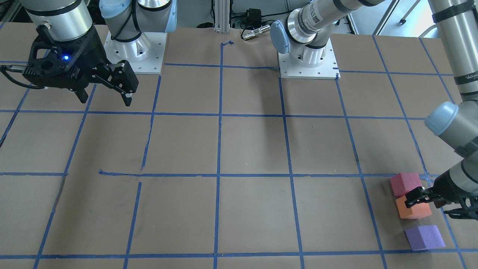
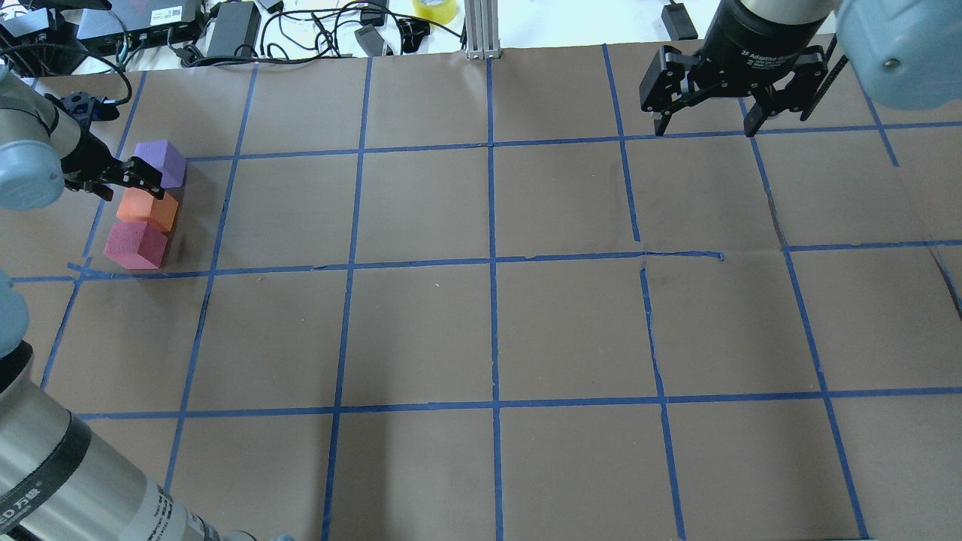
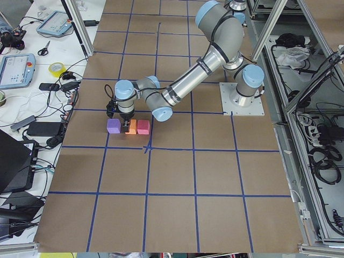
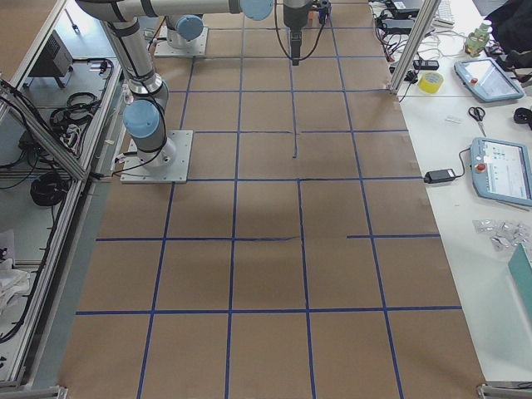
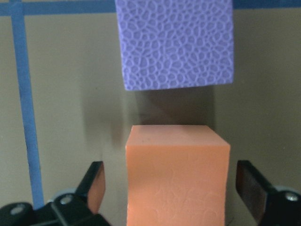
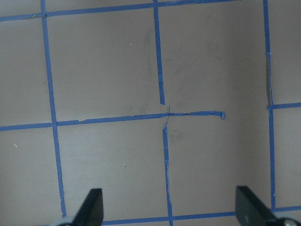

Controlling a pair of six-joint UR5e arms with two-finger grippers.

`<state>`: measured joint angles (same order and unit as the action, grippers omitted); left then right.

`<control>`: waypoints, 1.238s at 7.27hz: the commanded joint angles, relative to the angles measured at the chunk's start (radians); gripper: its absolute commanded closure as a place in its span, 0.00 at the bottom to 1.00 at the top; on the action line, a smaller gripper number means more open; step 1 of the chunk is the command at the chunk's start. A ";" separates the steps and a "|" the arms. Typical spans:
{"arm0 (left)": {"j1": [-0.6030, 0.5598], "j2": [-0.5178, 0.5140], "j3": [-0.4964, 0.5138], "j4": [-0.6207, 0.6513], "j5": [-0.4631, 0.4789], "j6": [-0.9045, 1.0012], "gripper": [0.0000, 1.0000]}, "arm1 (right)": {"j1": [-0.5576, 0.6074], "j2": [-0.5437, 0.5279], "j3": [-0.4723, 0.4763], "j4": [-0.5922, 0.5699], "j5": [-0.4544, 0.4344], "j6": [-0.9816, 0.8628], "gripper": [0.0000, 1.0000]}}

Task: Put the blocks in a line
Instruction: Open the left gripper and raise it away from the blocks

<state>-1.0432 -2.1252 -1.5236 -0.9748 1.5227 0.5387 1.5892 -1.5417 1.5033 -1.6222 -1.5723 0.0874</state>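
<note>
Brown tabletop (image 2: pixel 421 338) with blue tape grid (image 2: pixel 413 264), left pincer (image 5: pixel 171 186) agape astride orange block (image 2: pixel 148 209), right pincer (image 2: pixel 704 129) agape aloft.

Right arm (image 1: pixel 59 15) and left arm (image 1: pixel 453 48) on my feed: silver tubes, pale-blue joint caps (image 1: pixel 280 37), black straps (image 1: pixel 448 16) round the links. Each sits on a white square base plate (image 1: pixel 308 63) with screw holes along the edges. Right end effector (image 1: pixel 105 100): black, angular, blue LED (image 1: pixel 65 57) lit on the body, black cable (image 1: pixel 9 67) off one side, white lettering (image 2: pixel 759 56) on the collar. Left end effector (image 5: pixel 171 188): same black build, flat-faced fingers (image 5: pixel 268 202).
</note>
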 commanded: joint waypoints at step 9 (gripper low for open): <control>-0.552 0.496 0.000 -0.533 0.063 -0.556 0.00 | -0.002 0.000 0.000 -0.001 -0.003 0.000 0.00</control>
<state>-1.5218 -1.6285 -1.5205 -1.5127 1.5767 0.0288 1.5877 -1.5412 1.5033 -1.6233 -1.5754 0.0874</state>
